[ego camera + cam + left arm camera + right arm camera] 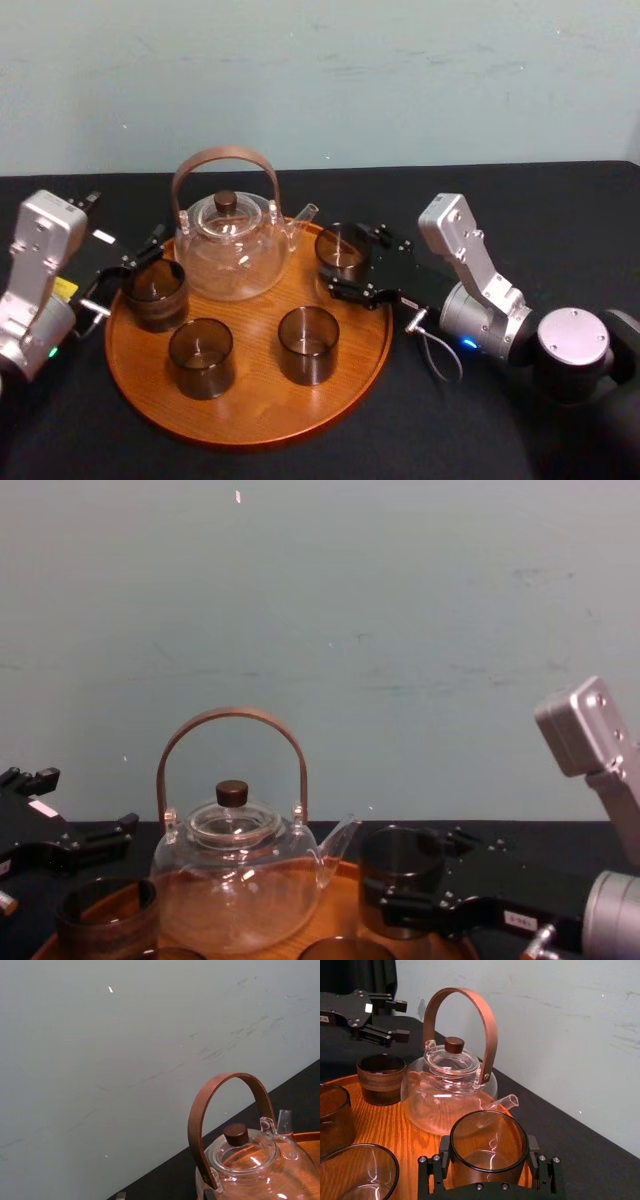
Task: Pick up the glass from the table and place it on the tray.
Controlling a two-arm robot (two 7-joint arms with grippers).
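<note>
One glass (340, 250) gripped by right pincer (342, 262), left pincer (403, 1020) released, black table (560, 215), pale wall (400, 80).

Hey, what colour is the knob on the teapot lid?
The knob is dark brown, clearest in the right wrist view.

Four smoky brown glasses: the left glass (155, 293), the near-left glass (201, 357), the near-middle glass (308, 345) and the far-right glass (340, 250). Three of them stand on the one round wooden tray (250, 402); the fourth is at its far right edge. There is one clear teapot (232, 255), with one curved brown handle (225, 155) and one dark lid knob (226, 200). There are two grippers: the left gripper (402, 1021) and the right gripper (490, 1152), which clasps the far-right glass. One black table (560, 230) lies under it all.
</note>
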